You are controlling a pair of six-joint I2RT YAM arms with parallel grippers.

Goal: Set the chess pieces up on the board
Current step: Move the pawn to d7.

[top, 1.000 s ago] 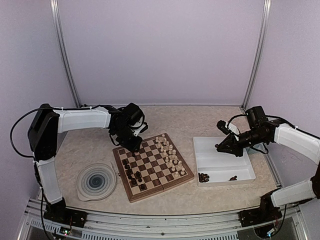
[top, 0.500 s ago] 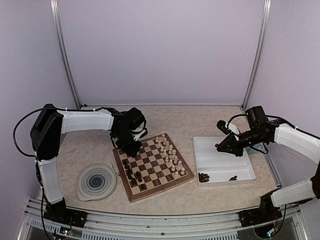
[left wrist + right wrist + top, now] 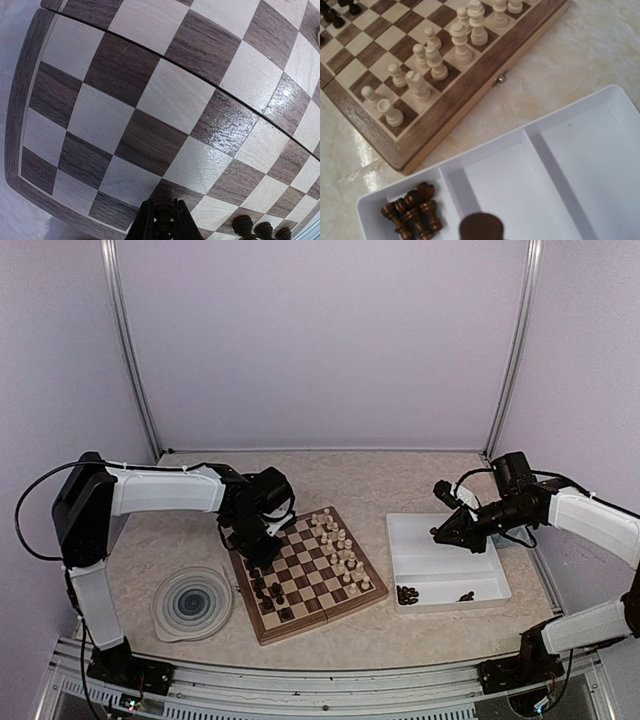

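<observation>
Dark piece (image 3: 164, 223) pinched between the left fingers (image 3: 144, 227) over the board (image 3: 165, 100); right fingers (image 3: 445, 531) closed over the white tray (image 3: 450, 570).

Pale marbled table (image 3: 380, 480) with blue-swirl plate (image 3: 192, 602), chessboard (image 3: 305, 572) and white three-compartment tray (image 3: 445, 570) side by side

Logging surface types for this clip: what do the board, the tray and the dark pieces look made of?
Board: wood, with visible grain in both square colours and a glossy varnish showing glare spots.
Tray: probably white plastic, smooth and matte, with moulded dividers.
Dark pieces: seemingly turned wood, stained brown, with a slight sheen.
</observation>
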